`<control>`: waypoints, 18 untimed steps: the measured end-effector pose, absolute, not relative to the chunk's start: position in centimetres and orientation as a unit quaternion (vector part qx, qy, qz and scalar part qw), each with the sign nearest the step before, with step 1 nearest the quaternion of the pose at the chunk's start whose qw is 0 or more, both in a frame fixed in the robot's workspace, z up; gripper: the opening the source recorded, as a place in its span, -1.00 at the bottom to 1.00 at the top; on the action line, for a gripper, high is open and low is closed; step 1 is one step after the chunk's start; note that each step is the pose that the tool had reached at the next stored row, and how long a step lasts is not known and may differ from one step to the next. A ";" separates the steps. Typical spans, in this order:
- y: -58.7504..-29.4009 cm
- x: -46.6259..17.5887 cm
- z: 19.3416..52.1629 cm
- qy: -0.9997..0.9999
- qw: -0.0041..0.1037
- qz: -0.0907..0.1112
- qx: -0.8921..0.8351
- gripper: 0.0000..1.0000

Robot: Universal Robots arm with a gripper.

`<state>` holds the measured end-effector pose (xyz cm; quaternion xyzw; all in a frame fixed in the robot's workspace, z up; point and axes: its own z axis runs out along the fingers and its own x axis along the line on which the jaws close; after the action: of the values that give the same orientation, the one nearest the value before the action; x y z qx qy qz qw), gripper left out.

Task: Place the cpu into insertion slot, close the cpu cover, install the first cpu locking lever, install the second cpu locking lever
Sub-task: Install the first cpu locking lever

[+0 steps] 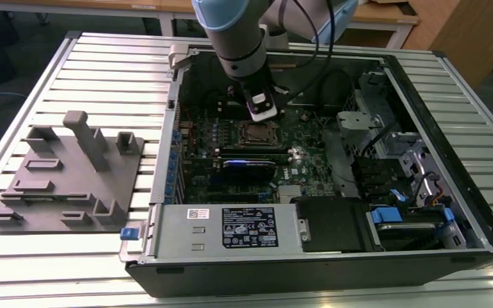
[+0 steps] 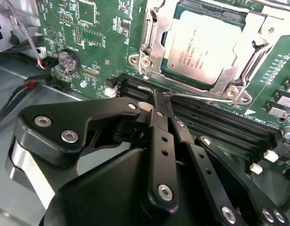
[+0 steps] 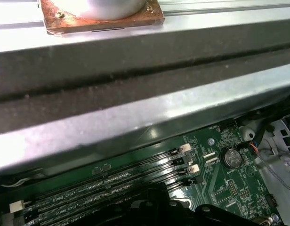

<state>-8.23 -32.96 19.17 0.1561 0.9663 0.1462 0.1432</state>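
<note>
The cpu [image 2: 206, 42], silver-grey topped, lies seated in the insertion slot [image 1: 255, 133] of the green motherboard. The silver cpu cover [image 2: 152, 42] is folded down over the chip's edges. A thin wire locking lever [image 2: 201, 96] runs along the socket's side nearest the memory slots, its hooked end at my fingertips. My gripper [image 2: 164, 101] has its black fingers [image 2: 160, 127] together, tips touching that lever end. In the exterior view the gripper [image 1: 262, 114] hangs inside the open case just behind the socket.
Long black memory slots [image 2: 220, 122] lie right beside the lever. A coin battery [image 2: 67, 60] and red and black cables sit near the board's edge. The case wall [image 3: 135, 122] is close. The power supply box [image 1: 229, 228] and a grey fixture [image 1: 67, 173] stand further off.
</note>
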 end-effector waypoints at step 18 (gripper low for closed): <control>-33.0 -8.1 18.8 0.966 0.143 0.146 0.156 -0.80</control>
<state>-8.05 -33.00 18.79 0.1563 0.9663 0.1460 0.1432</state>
